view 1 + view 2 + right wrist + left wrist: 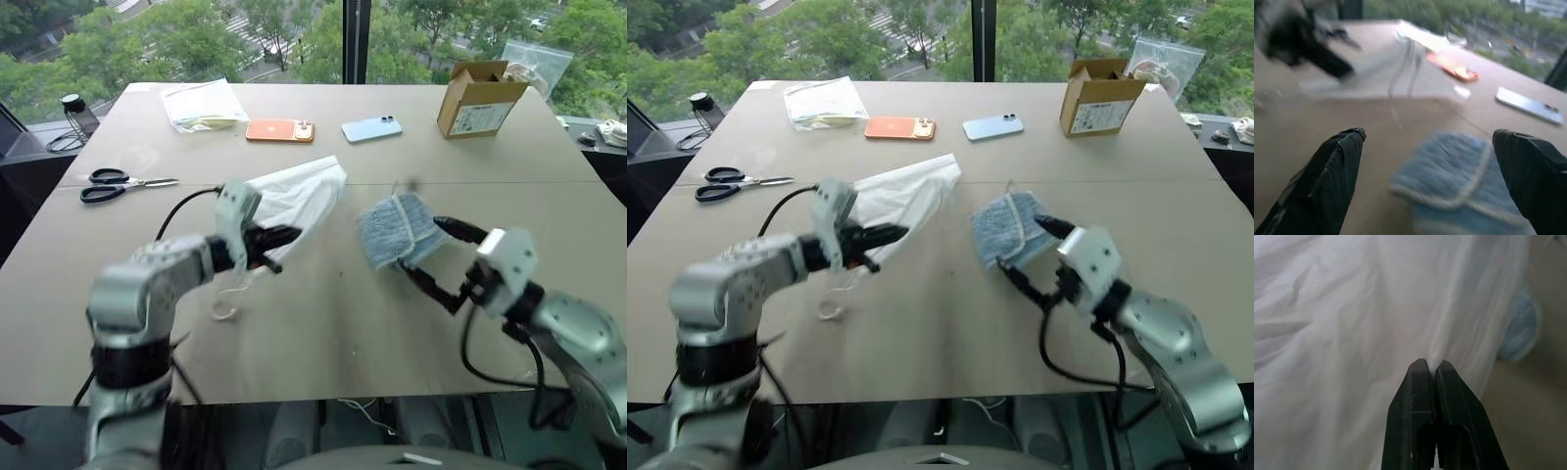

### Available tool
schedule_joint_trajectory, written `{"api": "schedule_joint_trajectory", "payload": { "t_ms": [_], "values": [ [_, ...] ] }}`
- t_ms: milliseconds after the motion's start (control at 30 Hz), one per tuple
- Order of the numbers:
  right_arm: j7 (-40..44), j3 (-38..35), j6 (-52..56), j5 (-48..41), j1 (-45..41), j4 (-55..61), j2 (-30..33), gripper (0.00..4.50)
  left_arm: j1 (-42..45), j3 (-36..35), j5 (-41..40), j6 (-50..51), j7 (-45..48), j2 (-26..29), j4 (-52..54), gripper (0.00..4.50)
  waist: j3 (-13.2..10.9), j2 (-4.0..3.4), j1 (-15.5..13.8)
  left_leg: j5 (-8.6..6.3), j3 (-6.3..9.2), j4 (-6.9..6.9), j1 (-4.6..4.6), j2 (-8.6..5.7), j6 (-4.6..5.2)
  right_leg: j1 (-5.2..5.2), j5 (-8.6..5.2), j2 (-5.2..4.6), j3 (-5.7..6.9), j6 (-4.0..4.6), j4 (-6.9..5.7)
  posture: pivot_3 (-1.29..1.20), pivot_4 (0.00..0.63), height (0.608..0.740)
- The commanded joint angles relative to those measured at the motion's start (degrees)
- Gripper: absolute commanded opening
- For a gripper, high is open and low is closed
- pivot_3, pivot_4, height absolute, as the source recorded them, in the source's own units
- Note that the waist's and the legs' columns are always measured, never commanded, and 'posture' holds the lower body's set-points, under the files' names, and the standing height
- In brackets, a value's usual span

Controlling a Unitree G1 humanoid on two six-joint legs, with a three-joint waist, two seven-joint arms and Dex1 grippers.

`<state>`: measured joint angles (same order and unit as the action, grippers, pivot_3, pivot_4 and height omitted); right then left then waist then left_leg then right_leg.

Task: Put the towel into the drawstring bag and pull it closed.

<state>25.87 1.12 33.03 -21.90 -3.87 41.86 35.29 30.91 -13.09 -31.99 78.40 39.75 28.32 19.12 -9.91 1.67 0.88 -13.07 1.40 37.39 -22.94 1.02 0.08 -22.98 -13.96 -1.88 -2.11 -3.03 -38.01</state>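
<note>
Left gripper [284, 238]: my fingers are pinched tight together on the white bag's cloth, grasping it at its near end.
Drawstring bag [299, 194]: white and thin, it stretches from my left gripper up and away toward the middle of the desk [323, 323], bunched rather than flat.
Cord [227, 304]: a loop of it dangles below my left gripper, down onto the desk.
Right gripper [1031, 253]: my fingers are spread wide, one on each side of the towel; whether they touch it, I cannot tell.
Towel [394, 229]: folded, light blue with a paler edge, right of the bag and apart from it.
Far side of the desk: scissors [122, 183], an orange phone [279, 130], a pale blue phone [371, 128], a cardboard box [478, 99].
</note>
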Motion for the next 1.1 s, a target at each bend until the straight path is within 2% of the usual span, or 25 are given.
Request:
{"api": "schedule_joint_trajectory", "payload": {
  "t_ms": [33,67,167,200,267,333,400,467,533,600,800,1000,1100],
  "values": [
    [0.7,-3.53,9.78,-12.22,-7.76,-2.19,-3.06,4.5,2.41,4.57,-1.77,8.0,-2.04,-0.06,-1.85,0.03,0.01,-0.01,0.42,0.0,0.01,-0.06,0.08,0.0,0.0,0.04,0.0,0.01,-0.04,0.0,-0.01,0.0,0.15,0.74],
    [0.66,-4.38,10.57,-13.68,-9.88,-3.3,-3.91,4.5,1.46,8.94,0.23,4.26,-2.21,1.13,-2.11,0.03,0.01,-0.01,0.77,0.0,0.04,-0.13,0.09,0.0,0.0,0.04,0.0,0.03,-0.08,0.02,0.01,0.0,0.15,0.74],
    [1.1,-3.9,10.02,-11.65,-12.38,-4.82,-3.26,4.5,-2.45,26.85,14.55,-18.92,-1.46,7.39,-3.98,0.03,-0.01,-0.03,0.99,0.0,0.16,-0.32,0.1,0.01,0.0,-0.01,0.14,0.05,-0.18,0.29,0.04,0.0,0.15,0.74],
    [1.62,-3.39,9.41,-10.61,-12.34,-5.14,-2.46,4.5,-2.8,28.27,14.48,-19.95,-1.0,6.9,-4.64,0.03,0.0,-0.06,0.56,-0.01,0.24,-0.41,0.03,0.0,-0.02,-0.07,0.14,0.01,-0.15,0.32,0.09,0.0,0.15,0.74],
    [2.44,-2.7,9.1,-9.73,-11.84,-5.48,-1.44,4.5,-1.95,23.17,8.04,-13.15,-0.76,2.07,-6.36,0.03,0.0,-0.09,-0.06,-0.01,0.18,-0.48,-0.08,-0.08,-0.02,-0.19,0.13,-0.12,-0.19,0.32,0.13,0.0,0.15,0.74],
    [2.26,-1.32,10.13,-8.95,-11.69,-6.58,-1.28,4.5,1.53,13.02,1.66,-3.23,-1.83,-4.13,-10.91,0.03,0.0,-0.09,-0.36,-0.02,0.16,-0.4,-0.11,-0.11,-0.01,-0.18,0.12,-0.16,-0.15,0.3,0.12,0.0,0.15,0.74],
    [1.74,-0.06,10.83,-8.03,-11.75,-7.74,-1.51,4.5,3.65,7.53,-0.95,1.84,-2.44,-6.93,-13.56,0.03,-0.01,-0.07,-0.36,-0.02,0.23,-0.07,-0.42,-0.14,0.01,-0.21,0.11,-0.14,0.22,0.26,0.13,0.0,0.15,0.74],
    [-2.67,1.95,11.31,-3.76,-15.19,-12.85,-3.68,4.5,4.88,6.31,-0.95,2.77,-3.28,-6.67,-15.02,0.03,-0.02,-0.05,0.13,-0.01,0.43,0.13,-0.88,-0.12,0.01,-0.51,0.11,-0.1,0.45,0.21,0.08,0.0,0.15,0.74],
    [-5.71,1.65,14.1,-3.29,-18.95,-17.27,-6.48,4.5,6.3,3.84,-1.2,5.49,-5.46,-7.56,-15.62,0.03,-0.04,-0.08,0.86,0.0,0.38,0.12,-0.76,-0.12,0.0,-0.5,0.14,-0.08,0.36,0.25,-0.04,0.0,0.15,0.74],
    [-5.08,2.19,17.0,-3.08,-21.48,-21.0,-6.76,4.5,5.96,3.91,-0.95,5.02,-6.24,-6.63,-14.26,0.03,-0.04,-0.12,1.11,0.02,0.42,0.12,-0.75,-0.12,-0.01,-0.54,0.16,-0.07,0.36,0.27,-0.13,0.0,0.15,0.74],
    [-1.57,2.56,19.15,-3.07,-28.05,-31.09,-7.52,4.5,3.43,0.49,-0.18,5.84,-11.67,-6.99,-9.86,0.03,-0.04,-0.12,1.04,0.02,0.49,0.02,-0.88,-0.14,-0.02,-0.6,0.17,-0.13,0.41,0.32,-0.05,0.0,0.15,0.74],
    [4.88,7.32,20.96,-2.32,-34.26,-45.37,-10.59,4.5,1.08,0.6,2.56,2.92,-17.12,-8.27,-9.59,0.03,-0.04,-0.12,1.2,0.02,0.48,-0.03,-0.83,-0.22,-0.02,-0.62,0.17,-0.18,0.37,0.31,-0.04,0.0,0.15,0.74],
    [11.23,12.2,22.01,-1.92,-36.38,-51.62,-11.99,4.5,1.19,0.21,3.38,1.26,-19.18,-9.44,-10.25,0.03,0.0,-0.1,1.18,0.02,0.47,-0.04,-0.85,-0.22,-0.02,-0.63,0.18,-0.18,0.39,0.31,-0.05,0.0,0.15,0.74]
  ]
}}
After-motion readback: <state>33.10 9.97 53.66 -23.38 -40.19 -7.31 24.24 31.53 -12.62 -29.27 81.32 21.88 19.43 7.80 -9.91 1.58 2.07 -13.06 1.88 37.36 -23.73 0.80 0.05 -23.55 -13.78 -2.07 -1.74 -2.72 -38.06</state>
